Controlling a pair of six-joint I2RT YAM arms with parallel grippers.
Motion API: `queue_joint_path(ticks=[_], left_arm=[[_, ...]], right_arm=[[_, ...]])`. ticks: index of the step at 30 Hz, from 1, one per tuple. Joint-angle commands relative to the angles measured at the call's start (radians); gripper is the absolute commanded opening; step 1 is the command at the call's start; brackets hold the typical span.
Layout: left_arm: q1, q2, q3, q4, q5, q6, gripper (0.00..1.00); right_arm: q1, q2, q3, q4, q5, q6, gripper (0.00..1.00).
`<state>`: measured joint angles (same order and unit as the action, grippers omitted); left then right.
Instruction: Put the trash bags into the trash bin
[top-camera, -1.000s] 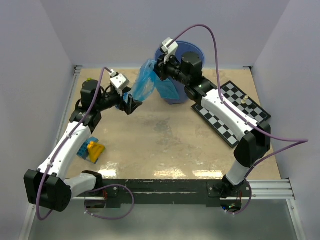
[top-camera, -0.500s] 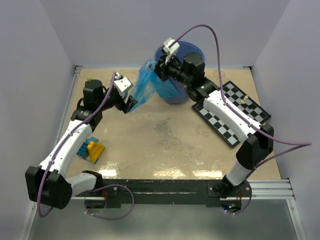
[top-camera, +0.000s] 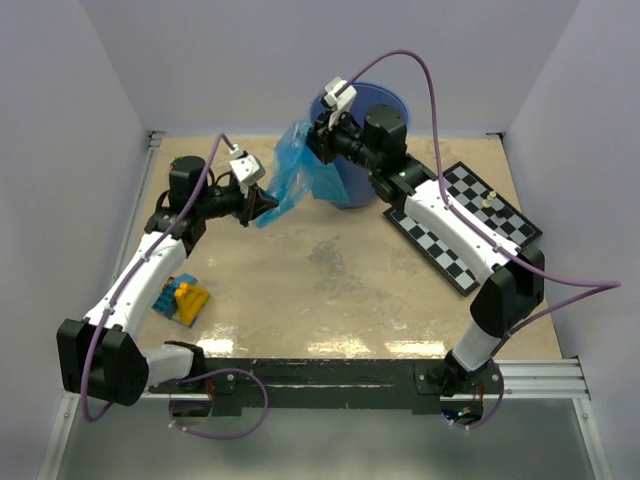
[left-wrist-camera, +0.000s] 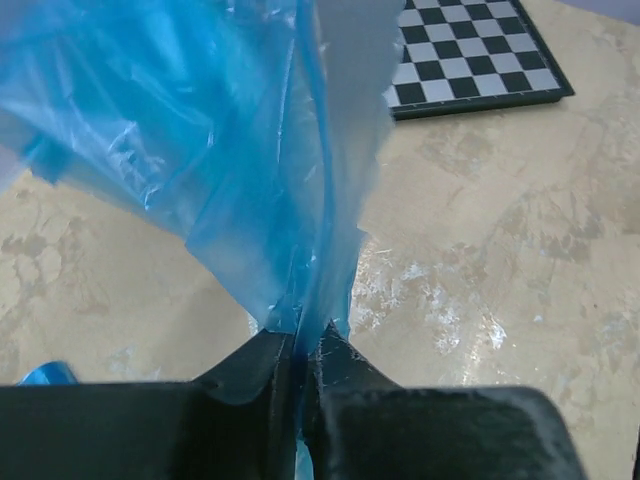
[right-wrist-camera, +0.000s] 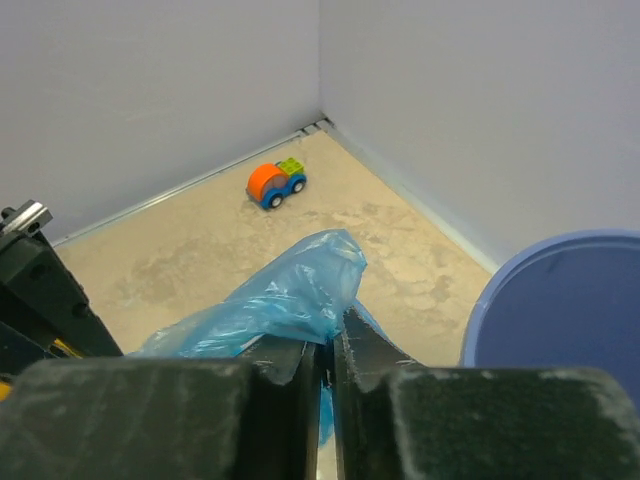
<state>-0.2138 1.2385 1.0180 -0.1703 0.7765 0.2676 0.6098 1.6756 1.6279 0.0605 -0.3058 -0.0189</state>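
Note:
One trash bag (top-camera: 296, 165), thin crinkly blue film, hangs in the air just left of the trash bin (top-camera: 388, 94), a round blue bucket at the back of the table. My right gripper (top-camera: 318, 146) is shut on the bag's upper end beside the bin's rim (right-wrist-camera: 560, 310); in the right wrist view the film (right-wrist-camera: 290, 290) bunches out from between the fingers of that gripper (right-wrist-camera: 328, 345). My left gripper (top-camera: 267, 207) is shut on the bag's lower corner, and the film (left-wrist-camera: 200, 130) fans upward from that gripper (left-wrist-camera: 300, 345) in the left wrist view.
A chessboard (top-camera: 470, 225) with a small piece on it lies right of the bin and shows in the left wrist view as the chessboard (left-wrist-camera: 470, 50). Toy blocks (top-camera: 185, 300) sit near the left arm. An orange toy car (right-wrist-camera: 275, 183) stands in the back left corner.
My left gripper has closed on the bag's lower corner, having stood open beside it. The right gripper kept its hold and shifted only slightly.

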Motion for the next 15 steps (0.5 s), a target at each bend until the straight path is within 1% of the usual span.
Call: queue_joint_path(ticks=[1, 2, 3, 4, 5, 7, 9, 10, 13, 15], left_arm=[[0.031, -0.027, 0.030, 0.061, 0.201, -0.184, 0.07], [0.042, -0.030, 0.012, 0.101, 0.219, -0.242, 0.05], [0.056, -0.031, -0.008, 0.153, 0.231, -0.308, 0.04], [0.068, -0.031, -0.024, 0.214, 0.233, -0.374, 0.01], [0.085, -0.031, -0.044, 0.276, 0.231, -0.437, 0.00], [0.122, -0.030, -0.078, 0.397, 0.215, -0.600, 0.00], [0.152, -0.027, -0.111, 0.515, 0.187, -0.744, 0.00], [0.165, -0.022, -0.114, 0.558, 0.173, -0.787, 0.00], [0.165, -0.007, -0.104, 0.601, 0.138, -0.843, 0.00], [0.166, 0.007, -0.092, 0.624, 0.127, -0.864, 0.00]], right_arm=[[0.002, 0.044, 0.045, -0.017, -0.006, 0.045, 0.27], [-0.001, 0.044, 0.061, -0.027, -0.010, 0.053, 0.45], [-0.005, 0.038, 0.075, -0.039, -0.016, 0.059, 0.54], [-0.016, 0.027, 0.085, -0.054, -0.022, 0.071, 0.61], [-0.031, 0.006, 0.089, -0.059, -0.021, 0.079, 0.64], [-0.051, -0.048, 0.082, -0.126, 0.000, 0.082, 0.68], [-0.062, -0.095, 0.072, -0.189, 0.001, 0.068, 0.69], [-0.064, -0.118, 0.052, -0.218, -0.016, 0.063, 0.68], [-0.064, -0.168, -0.051, -0.225, -0.163, 0.075, 0.67], [-0.064, -0.166, -0.109, -0.188, -0.272, 0.149, 0.68]])
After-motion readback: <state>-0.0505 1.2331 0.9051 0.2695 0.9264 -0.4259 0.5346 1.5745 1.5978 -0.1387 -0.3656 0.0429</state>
